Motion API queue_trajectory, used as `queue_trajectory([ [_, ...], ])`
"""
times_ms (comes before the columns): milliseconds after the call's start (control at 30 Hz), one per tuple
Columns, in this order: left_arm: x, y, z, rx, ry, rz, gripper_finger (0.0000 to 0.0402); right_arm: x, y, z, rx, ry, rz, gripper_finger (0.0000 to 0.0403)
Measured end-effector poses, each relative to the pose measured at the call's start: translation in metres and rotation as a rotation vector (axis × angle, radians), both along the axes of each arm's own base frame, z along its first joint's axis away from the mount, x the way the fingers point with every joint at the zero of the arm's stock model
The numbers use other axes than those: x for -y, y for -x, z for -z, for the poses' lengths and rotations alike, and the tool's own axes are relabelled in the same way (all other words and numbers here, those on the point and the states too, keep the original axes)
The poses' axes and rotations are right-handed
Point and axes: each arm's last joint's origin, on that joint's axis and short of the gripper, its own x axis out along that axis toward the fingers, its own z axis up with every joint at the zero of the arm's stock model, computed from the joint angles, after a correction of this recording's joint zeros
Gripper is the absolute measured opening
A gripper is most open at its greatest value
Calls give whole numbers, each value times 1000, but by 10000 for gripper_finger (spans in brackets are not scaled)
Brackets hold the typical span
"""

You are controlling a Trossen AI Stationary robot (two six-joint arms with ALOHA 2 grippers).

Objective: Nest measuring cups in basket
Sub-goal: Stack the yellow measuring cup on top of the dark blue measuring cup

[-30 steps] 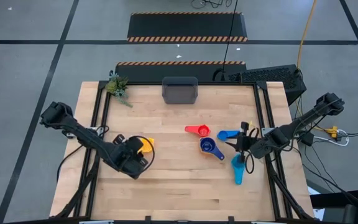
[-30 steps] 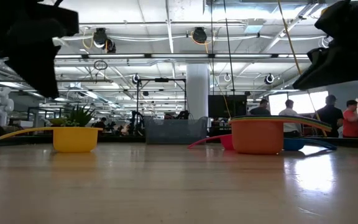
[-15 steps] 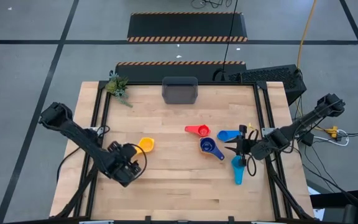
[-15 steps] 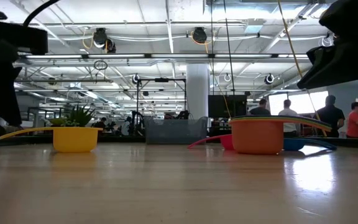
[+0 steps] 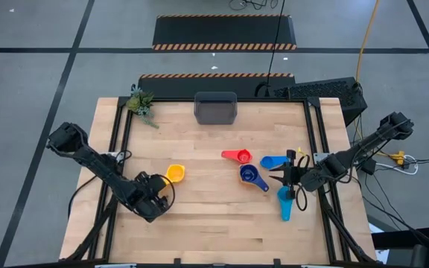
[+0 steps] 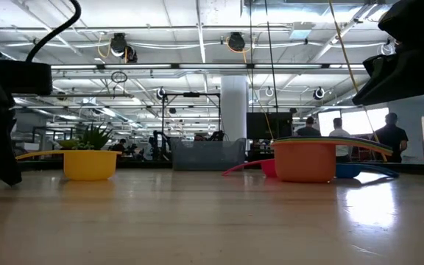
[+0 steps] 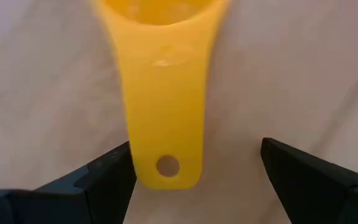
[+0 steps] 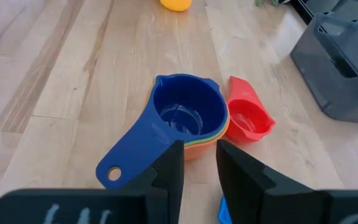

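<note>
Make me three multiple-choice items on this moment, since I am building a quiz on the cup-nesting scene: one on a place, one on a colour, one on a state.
1. Where does the basket stand?
A. at the table's far edge, in the middle
B. at the near edge, beside the left arm
C. under the right gripper

2. What colour is the cup that lies alone before the left gripper?
A. red
B. yellow
C. cyan

3. How does the left gripper stand to the yellow cup's handle?
A. shut on it and lifting
B. shut beside it
C. open, one finger on each side, the cup lying on the table

Key: 1 A, the high view shows the basket at the far edge, empty of cups. 2 B, the yellow cup lies apart from the others. 3 C, the left wrist view shows the spread fingers astride the handle.
</note>
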Motion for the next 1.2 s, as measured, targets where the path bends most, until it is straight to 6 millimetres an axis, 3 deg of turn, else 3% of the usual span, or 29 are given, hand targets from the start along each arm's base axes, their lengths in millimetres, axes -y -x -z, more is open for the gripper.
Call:
queue_trajectory([
  [367,24,-31,-16,328,101,211,337,0,0,0,0,0,0,86],
  [600,31,-40,-25,402,56,355,337,0,0,0,0,-3,1,86],
  [1000,37,-56,-56,400,-380,603,243,0,0,0,4,-25,16,86],
  [1200,37,-55,-53,296,-462,671,252,0,0,0,6,-26,16,86],
])
